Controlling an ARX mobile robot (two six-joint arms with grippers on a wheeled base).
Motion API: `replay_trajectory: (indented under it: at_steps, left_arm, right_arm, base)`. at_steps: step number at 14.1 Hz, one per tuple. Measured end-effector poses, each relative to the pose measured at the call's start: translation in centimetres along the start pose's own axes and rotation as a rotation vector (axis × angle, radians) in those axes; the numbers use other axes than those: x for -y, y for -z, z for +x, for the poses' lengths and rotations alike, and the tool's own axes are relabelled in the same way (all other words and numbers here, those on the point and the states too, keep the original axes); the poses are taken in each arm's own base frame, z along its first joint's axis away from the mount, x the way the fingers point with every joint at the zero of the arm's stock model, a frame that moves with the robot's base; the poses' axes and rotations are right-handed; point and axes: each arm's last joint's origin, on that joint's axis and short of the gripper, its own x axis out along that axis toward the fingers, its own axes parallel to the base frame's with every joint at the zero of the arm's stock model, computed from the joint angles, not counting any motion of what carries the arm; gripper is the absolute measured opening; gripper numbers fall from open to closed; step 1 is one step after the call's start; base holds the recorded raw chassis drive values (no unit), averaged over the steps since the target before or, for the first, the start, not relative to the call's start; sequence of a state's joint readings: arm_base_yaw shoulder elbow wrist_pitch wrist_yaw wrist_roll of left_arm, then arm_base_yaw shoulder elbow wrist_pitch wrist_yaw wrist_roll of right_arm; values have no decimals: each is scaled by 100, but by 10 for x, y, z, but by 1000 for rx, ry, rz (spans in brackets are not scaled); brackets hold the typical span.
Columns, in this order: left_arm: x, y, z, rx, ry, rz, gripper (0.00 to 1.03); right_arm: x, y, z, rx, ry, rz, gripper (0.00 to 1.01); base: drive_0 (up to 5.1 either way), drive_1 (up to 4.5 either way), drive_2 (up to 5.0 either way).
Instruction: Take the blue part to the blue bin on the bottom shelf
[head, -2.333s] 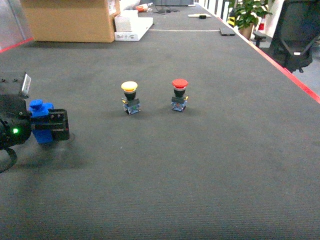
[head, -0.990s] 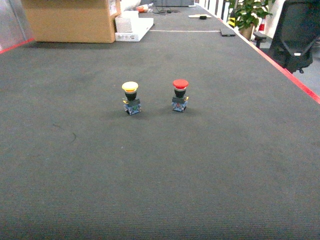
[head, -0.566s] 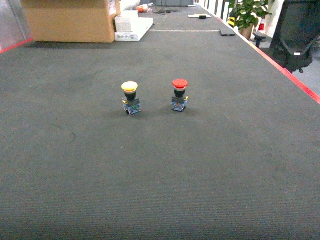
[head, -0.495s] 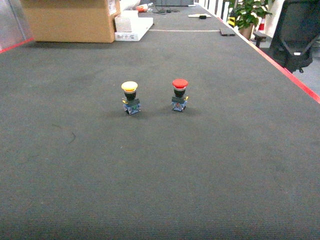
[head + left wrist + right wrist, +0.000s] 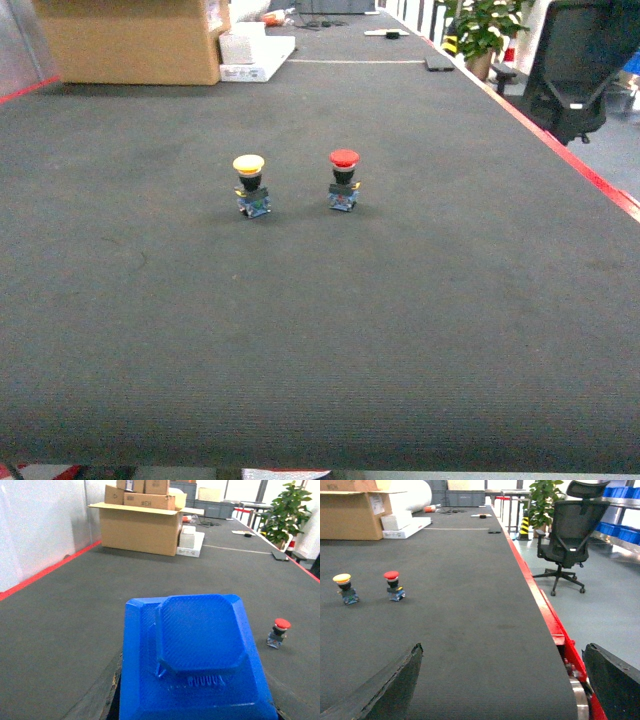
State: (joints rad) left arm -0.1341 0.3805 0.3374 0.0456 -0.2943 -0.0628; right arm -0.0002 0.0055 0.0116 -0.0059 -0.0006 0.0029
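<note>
Holding the blue part (image 5: 192,655) in our left gripper, we see it fill the lower half of the left wrist view, its square cap facing the camera. The fingers themselves are hidden beneath it, so we infer the pinch from how the part sits fixed before the lens; we cannot see the contact. Our right gripper (image 5: 502,680) hangs spread wide, its two dark fingers (image 5: 385,685) at either lower corner of its view with nothing between them.

Further out, the black table (image 5: 400,330) carries a yellow button (image 5: 250,185) and a red button (image 5: 343,179) standing upright, near each other. In the head view neither arm shows, and the table's near edge appears along the bottom.

Beyond them lie cardboard boxes (image 5: 142,520), a potted plant (image 5: 478,25) and an office chair (image 5: 567,540) off the table's red-edged side.

We judge the pickup done and the carry under way. Blue bins on shelving are in view at the upper right of the right wrist view, but reaching the bin and releasing the part both remain.
</note>
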Motion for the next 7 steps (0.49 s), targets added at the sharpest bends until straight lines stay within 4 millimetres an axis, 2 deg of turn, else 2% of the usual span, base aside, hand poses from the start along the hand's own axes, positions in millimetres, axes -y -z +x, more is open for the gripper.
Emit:
replay_trajectory:
  at_steps: [7]
  left_arm:
    - [0,0,1,-4,3,1,44]
  right_arm:
    - [0,0,0,0,1,0,98]
  base:
    - [-160,-160,-160]
